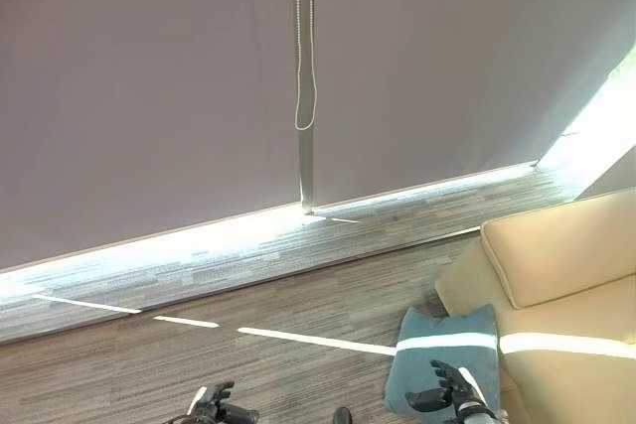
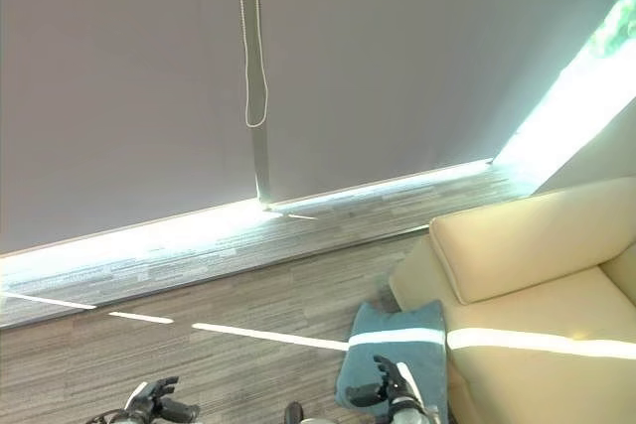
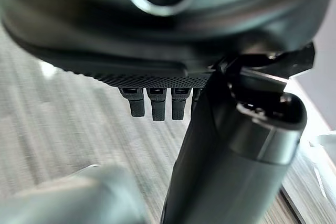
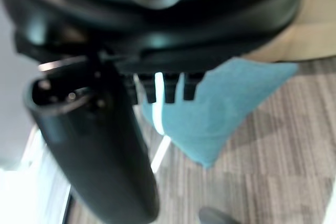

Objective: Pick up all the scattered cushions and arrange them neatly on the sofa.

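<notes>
One teal cushion (image 1: 442,354) leaning on one sofa (image 1: 566,305), right hand (image 1: 449,391) over it

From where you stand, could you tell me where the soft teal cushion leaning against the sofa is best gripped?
Probably by its upper edge, from above. The soft teal cushion stands on the floor, propped against the cream sofa, so its top corners are free. The right hand hovers open well above it.

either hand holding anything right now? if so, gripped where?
Nothing held. Left hand and right hand are both open; the teal cushion leans against the sofa, beyond the right hand.
</notes>
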You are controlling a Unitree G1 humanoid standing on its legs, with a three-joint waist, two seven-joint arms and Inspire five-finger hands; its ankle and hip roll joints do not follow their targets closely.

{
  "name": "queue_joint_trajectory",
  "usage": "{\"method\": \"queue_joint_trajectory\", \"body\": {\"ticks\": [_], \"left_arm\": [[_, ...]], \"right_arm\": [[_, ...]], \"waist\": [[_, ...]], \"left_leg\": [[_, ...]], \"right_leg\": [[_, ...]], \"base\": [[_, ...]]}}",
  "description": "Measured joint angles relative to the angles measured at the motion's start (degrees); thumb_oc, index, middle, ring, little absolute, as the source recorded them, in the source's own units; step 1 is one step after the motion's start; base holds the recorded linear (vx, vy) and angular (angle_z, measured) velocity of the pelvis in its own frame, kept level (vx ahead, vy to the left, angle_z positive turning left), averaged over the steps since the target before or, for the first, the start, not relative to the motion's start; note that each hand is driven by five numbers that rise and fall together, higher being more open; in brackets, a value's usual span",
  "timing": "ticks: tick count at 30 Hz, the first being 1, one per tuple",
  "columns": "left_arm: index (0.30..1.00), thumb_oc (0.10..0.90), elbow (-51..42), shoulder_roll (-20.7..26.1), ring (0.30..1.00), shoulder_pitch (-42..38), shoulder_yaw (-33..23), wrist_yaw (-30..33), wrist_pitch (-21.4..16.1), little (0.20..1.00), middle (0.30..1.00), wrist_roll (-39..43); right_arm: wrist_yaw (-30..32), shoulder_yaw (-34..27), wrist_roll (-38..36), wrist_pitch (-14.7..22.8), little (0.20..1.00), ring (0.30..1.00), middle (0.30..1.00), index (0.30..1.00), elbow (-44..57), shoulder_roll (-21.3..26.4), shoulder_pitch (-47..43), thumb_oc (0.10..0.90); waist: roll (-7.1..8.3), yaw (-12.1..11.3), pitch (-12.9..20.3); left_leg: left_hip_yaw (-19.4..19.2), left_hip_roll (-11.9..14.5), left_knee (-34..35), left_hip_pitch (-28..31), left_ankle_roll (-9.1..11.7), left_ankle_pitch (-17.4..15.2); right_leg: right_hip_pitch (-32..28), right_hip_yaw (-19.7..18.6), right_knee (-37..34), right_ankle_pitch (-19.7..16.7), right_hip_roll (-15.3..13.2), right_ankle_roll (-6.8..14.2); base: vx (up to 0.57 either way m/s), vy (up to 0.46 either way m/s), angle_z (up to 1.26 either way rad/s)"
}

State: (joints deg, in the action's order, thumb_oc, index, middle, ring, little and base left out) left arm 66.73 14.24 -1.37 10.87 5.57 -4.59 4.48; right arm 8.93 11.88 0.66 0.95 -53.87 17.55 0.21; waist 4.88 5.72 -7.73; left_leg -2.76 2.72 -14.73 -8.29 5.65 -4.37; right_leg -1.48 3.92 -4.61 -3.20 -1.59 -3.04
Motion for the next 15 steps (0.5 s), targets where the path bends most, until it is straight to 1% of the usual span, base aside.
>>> {"method": "queue_joint_trajectory", "body": {"ticks": [1, 2, 3, 4, 5, 6, 7, 8, 9, 10, 11, 12, 13, 14, 15], "left_arm": [[0.900, 0.800, 0.7, 0.1, 0.900, -0.1, 0.0, 0.1, -0.1, 0.900, 0.900, 0.3], [0.900, 0.800, 0.6, 0.1, 0.900, -0.2, -0.1, 0.1, -0.1, 0.900, 0.900, 0.7], [0.900, 0.800, 0.5, 0.0, 0.900, -0.3, -0.2, 0.2, -0.1, 0.900, 0.900, 1.4], [0.900, 0.800, 0.7, 0.0, 0.900, -0.8, -0.1, 0.1, -0.1, 0.900, 0.900, 2.0], [0.900, 0.800, 1.5, -0.3, 0.900, -1.0, 0.1, 0.1, -0.2, 0.900, 0.900, 2.2], [0.900, 0.800, 2.4, -0.8, 0.900, -1.0, 0.2, 0.1, -0.2, 0.900, 0.900, 2.1], [0.900, 0.800, 2.7, -1.0, 0.900, -0.8, 0.2, 0.1, 0.0, 0.900, 0.900, 2.1], [0.900, 0.800, 2.1, -0.6, 0.900, -0.7, 0.5, 0.2, 0.0, 0.900, 0.900, 2.0], [0.900, 0.800, 2.2, -0.4, 0.900, -0.9, 1.6, 0.2, 0.1, 0.900, 0.900, 1.6], [0.900, 0.800, 2.3, -0.4, 0.900, -0.4, 1.9, 0.2, 0.1, 0.900, 0.900, 1.2], [0.900, 0.800, 2.1, -0.2, 0.900, -0.2, 2.1, 0.1, 0.0, 0.900, 0.900, 0.9], [0.900, 0.800, 2.1, 0.1, 0.900, -0.4, 2.1, 0.1, 0.0, 0.900, 0.900, 0.9], [0.900, 0.800, 2.2, 1.1, 0.900, -0.7, 2.1, 0.2, 0.0, 0.900, 0.900, 0.9], [0.900, 0.800, 2.2, 1.5, 0.900, -1.2, 2.1, 0.2, 0.0, 0.900, 0.900, 0.9], [0.900, 0.800, 2.2, 2.0, 0.900, -1.9, 2.0, 0.3, 0.0, 0.900, 0.900, 1.0]], "right_arm": [[0.0, 0.4, 0.0, 0.0, 0.900, 0.900, 0.900, 0.900, -1.1, -0.1, -1.0, 0.800], [0.0, 0.3, 0.0, 0.0, 0.900, 0.900, 0.900, 0.900, -1.8, 0.1, -1.2, 0.800], [0.1, 0.0, 0.0, 0.0, 0.900, 0.900, 0.900, 0.900, -1.9, 0.2, -1.4, 0.800], [0.1, 0.1, 0.0, 0.0, 0.900, 0.900, 0.900, 0.900, -2.1, 0.4, -1.3, 0.800], [0.0, -0.1, 0.1, 0.0, 0.900, 0.900, 0.900, 0.900, -2.3, 0.6, -0.7, 0.800], [0.1, -0.3, 0.1, 0.0, 0.900, 0.900, 0.900, 0.900, -2.5, 0.7, -0.5, 0.800], [0.1, -0.2, 0.1, 0.0, 0.900, 0.900, 0.900, 0.900, -2.7, 0.6, -0.3, 0.800], [0.0, 0.1, 0.1, 0.1, 0.900, 0.900, 0.900, 0.900, -1.8, 0.1, 0.8, 0.800], [0.0, 0.1, 0.1, 0.1, 0.900, 0.900, 0.900, 0.900, -1.6, -0.3, 1.7, 0.800], [0.0, -0.1, 0.2, 0.0, 0.900, 0.900, 0.900, 0.900, -1.8, -0.8, 1.4, 0.800], [-0.1, 0.2, 0.2, 0.0, 0.900, 0.900, 0.900, 0.900, -1.8, -1.3, 1.5, 0.800], [-0.1, 0.6, 0.3, 0.1, 0.900, 0.900, 0.900, 0.900, -1.6, -1.8, 1.4, 0.800], [-0.2, 1.3, 0.4, 0.0, 0.900, 0.900, 0.900, 0.900, -1.6, -2.8, 1.0, 0.800], [-0.3, 1.3, 0.4, 0.0, 0.900, 0.900, 0.900, 0.900, -1.6, -3.3, 1.0, 0.800], [-0.4, 1.5, 0.4, -0.1, 0.900, 0.900, 0.900, 0.900, -1.6, -3.6, 1.1, 0.800]], "waist": [[0.36, -0.9, -0.3], [0.09, -1.7, -0.8], [-0.53, -1.5, -1.2], [-1.14, -1.1, -1.3], [-1.70, -1.1, -0.9], [-2.21, -1.4, -0.6], [-2.29, -1.4, -0.6], [-1.53, 0.0, -0.5], [-1.37, 1.0, -0.5], [-1.78, 1.2, -0.3], [-1.92, 1.1, -0.2], [-1.85, 1.1, -0.2], [-1.54, 1.4, -0.4], [-1.54, 1.2, -0.7], [-1.55, 1.3, -0.8]], "left_leg": [[8.6, -1.2, 11.5, 0.7, 0.9, 1.4], [9.7, -1.2, 14.5, 1.1, 1.1, 3.2], [9.1, -0.7, 13.0, 0.2, 0.1, 4.4], [10.0, -0.6, 12.3, -0.8, 0.3, 5.4], [10.1, -0.4, 13.6, 0.3, -0.3, 5.6], [9.1, -0.3, 15.0, 1.8, -1.5, 6.1], [8.4, -0.8, 15.8, 2.7, -2.7, 7.8], [5.9, -2.4, 16.8, 4.3, -4.4, 9.6], [5.4, -3.4, 17.5, 5.4, -5.5, 9.1], [3.3, -3.3, 19.4, 7.0, -6.2, 10.0], [1.4, -3.4, 19.9, 7.7, -6.9, 9.8], [-0.6, -3.6, 19.9, 8.0, -7.7, 9.2], [-3.0, -4.0, 19.8, 8.0, -8.1, 8.9], [-3.2, -4.0, 19.8, 8.0, -8.1, 8.9], [-3.7, -3.9, 19.8, 8.0, -8.3, 8.8]], "right_leg": [[-0.6, -3.7, -0.7, 0.8, 0.5, 2.1], [-0.9, -4.3, -0.7, 0.3, 0.9, 1.2], [-1.5, -4.3, -0.7, 0.3, 1.4, 1.0], [-2.2, -5.1, -0.7, 1.8, 1.9, 1.6], [-2.2, -6.8, -0.6, 2.7, 2.2, 2.0], [-2.5, -8.3, -0.5, 3.0, 2.2, 2.2], [-2.8, -9.4, -0.4, 3.3, 1.8, 2.9], [-2.5, -9.1, 0.7, 3.3, -0.4, 4.9], [-2.6, -9.1, 1.9, 4.0, -1.3, 5.8], [-1.4, -10.1, 3.8, 4.3, -1.8, 6.2], [-0.3, -11.0, 5.2, 4.4, -1.9, 6.4], [0.9, -11.5, 6.6, 4.7, -2.1, 6.9], [2.8, -11.6, 8.9, 5.3, -2.6, 7.9], [3.7, -11.2, 10.1, 6.1, -2.8, 9.1], [4.9, -9.5, 10.9, 6.1, -3.1, 9.4]], "base": [[0.10, 0.077, -0.82], [0.15, 0.161, -0.88], [0.22, 0.246, -0.52], [0.23, 0.283, -0.40], [0.12, 0.163, -0.65], [0.05, 0.078, -0.87], [0.16, 0.233, -1.06], [0.18, 0.288, -0.74], [0.20, 0.353, -0.70], [0.07, 0.179, -0.68], [0.05, 0.155, -0.95], [0.03, 0.124, -1.17], [0.00, 0.099, -0.97], [0.00, 0.111, -0.77], [0.03, 0.115, -0.95]]}}
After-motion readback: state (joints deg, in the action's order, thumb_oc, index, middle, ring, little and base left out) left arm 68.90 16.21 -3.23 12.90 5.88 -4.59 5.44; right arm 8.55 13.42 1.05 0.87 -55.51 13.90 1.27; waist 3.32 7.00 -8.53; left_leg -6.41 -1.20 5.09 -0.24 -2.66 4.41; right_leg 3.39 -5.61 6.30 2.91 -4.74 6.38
